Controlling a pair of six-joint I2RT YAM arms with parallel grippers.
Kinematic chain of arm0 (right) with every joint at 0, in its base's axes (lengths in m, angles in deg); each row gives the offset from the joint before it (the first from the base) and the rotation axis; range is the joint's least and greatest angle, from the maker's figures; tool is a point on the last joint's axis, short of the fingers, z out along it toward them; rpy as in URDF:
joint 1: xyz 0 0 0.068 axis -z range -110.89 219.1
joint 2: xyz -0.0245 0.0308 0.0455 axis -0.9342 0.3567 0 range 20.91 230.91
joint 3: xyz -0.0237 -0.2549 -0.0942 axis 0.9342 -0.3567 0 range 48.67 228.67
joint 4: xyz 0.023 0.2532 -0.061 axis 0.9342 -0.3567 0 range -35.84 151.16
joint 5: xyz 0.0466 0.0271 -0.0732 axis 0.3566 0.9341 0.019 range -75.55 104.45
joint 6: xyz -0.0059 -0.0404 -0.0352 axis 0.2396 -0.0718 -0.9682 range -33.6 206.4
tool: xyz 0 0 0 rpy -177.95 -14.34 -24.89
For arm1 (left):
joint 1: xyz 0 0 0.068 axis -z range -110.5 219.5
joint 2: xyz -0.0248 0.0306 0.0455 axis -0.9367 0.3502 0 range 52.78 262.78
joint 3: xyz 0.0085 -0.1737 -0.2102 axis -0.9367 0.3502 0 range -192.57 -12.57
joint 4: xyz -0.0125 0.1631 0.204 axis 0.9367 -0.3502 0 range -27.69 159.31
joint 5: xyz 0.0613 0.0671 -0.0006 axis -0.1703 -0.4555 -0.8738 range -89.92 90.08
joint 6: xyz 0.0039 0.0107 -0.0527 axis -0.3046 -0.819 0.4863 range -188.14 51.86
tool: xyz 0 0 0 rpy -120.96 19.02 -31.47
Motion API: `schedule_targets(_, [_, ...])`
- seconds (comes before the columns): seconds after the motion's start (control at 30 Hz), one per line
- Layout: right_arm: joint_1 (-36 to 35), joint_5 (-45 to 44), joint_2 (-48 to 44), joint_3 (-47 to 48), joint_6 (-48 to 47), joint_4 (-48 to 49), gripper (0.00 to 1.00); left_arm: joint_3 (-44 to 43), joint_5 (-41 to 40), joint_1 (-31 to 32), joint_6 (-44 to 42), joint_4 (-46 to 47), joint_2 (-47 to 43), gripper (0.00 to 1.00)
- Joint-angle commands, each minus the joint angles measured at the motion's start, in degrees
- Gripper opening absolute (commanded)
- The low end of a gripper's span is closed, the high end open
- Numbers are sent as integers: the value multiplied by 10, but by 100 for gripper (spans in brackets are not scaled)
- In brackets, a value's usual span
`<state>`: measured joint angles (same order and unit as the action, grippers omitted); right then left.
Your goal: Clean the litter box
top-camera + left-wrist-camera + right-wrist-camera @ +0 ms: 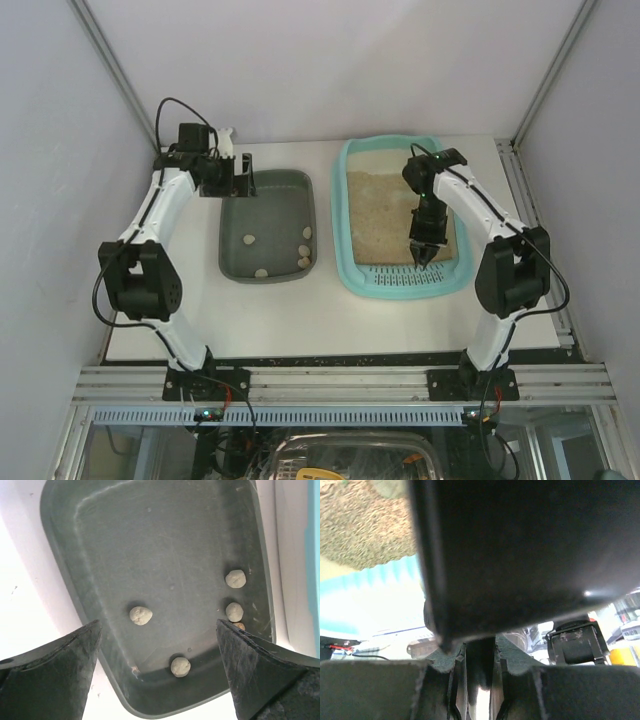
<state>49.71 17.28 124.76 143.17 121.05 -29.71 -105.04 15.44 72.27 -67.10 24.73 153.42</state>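
Observation:
The light-turquoise litter box (340,210) lies at the right, with beige litter (385,215) in it and its slotted end (405,280) nearest the arms. My right gripper (420,258) points down over the litter beside that slotted end. In the right wrist view the right gripper (476,655) is shut on a dark flat tool (520,555) that blocks most of the view, with litter (365,525) and the turquoise slots (370,580) at upper left. My left gripper (228,180) hangs open above the far end of the dark grey tray (265,215), holding nothing.
Several pale round clumps lie in the grey tray (165,545), such as one in the middle (141,615) and one by the near wall (180,666). White walls and metal frame posts enclose the table on three sides. A metal rail runs along the near edge (340,385).

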Motion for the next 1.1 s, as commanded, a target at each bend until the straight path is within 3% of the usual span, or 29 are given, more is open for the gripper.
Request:
schedule_targets(0.0, [9,-51,12,3,22,-8,0,6,24,4,10,19,13,100])
schedule_targets(0.43, [-8,-243,137,71,11,-7,0,-4,7,4,-27,10,32,100])
schedule_targets(0.53, [3,-253,152,75,8,-7,0,-1,7,2,-33,10,34,100])
schedule_targets(0.83, [28,-126,180,66,-18,1,0,11,17,-5,-34,10,42,100])
schedule_targets(1.07, [45,58,181,55,-40,50,0,1,29,-14,-18,10,54,100])
